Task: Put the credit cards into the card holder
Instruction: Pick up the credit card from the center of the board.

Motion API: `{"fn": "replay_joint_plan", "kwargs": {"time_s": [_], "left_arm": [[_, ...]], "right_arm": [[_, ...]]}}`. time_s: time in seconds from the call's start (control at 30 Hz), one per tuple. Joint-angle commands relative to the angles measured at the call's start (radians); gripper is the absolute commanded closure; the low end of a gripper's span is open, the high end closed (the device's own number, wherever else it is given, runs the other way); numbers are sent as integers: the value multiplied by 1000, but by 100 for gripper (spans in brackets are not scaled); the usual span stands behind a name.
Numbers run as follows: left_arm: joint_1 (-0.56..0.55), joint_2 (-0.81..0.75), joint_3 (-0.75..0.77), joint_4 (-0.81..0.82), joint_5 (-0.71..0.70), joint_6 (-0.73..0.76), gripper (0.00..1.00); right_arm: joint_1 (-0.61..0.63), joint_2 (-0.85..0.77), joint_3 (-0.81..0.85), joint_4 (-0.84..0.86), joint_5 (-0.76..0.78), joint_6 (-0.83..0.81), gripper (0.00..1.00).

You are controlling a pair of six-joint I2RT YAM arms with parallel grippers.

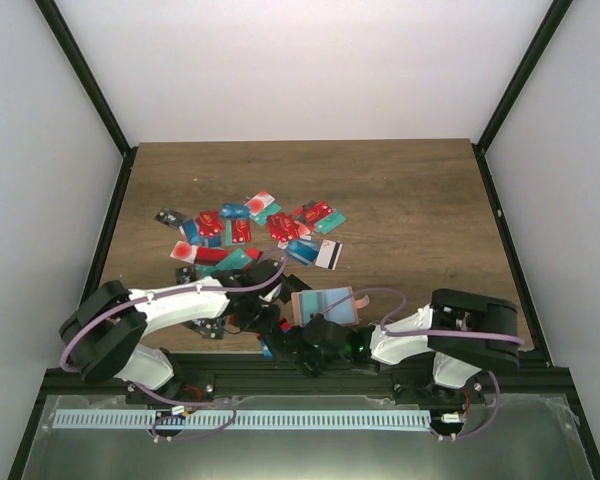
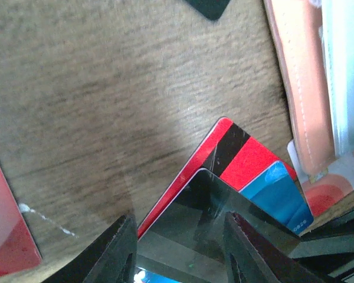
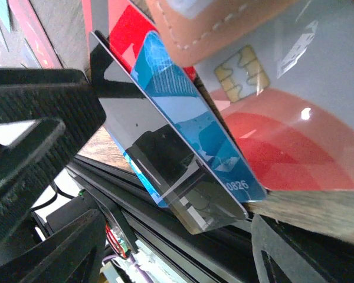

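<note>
Left gripper (image 2: 180,250) part open over black card (image 2: 215,221) | card holder (image 2: 298,88) just right, long axis pointing left-right | right gripper (image 1: 315,335): grip unclear

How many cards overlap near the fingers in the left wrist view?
3: a black card between the fingers, a red black-striped card under it, a blue card at its right. Others may be hidden.

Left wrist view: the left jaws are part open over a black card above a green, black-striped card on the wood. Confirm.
Wrong colour: the striped card under the black card is red, not green, as the left wrist view shows. It lies on the wood beside the tan card holder.
</note>
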Motion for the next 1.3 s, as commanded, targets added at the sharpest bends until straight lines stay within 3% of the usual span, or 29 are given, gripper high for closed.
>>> {"fn": "replay_joint_plan", "kwargs": {"time_s": [0.0, 0.57, 0.77, 1.13, 1.27], "left_arm": [[-19, -4, -51, -38, 19, -35, 57], [-25, -33, -63, -43, 26, -44, 57], [-25, -37, -59, -53, 17, -47, 58], [-19, -87, 18, -138, -107, -78, 58], [-18, -91, 25, -143, -123, -81, 58]], "right_arm": [[5, 45, -16, 9, -14, 21, 32], [-11, 163, 14, 139, -29, 64, 67], [-9, 165, 50, 63, -58, 54, 81], [-8, 90, 164, -214, -79, -26, 83], [-9, 76, 187, -267, -85, -55, 79]]}}
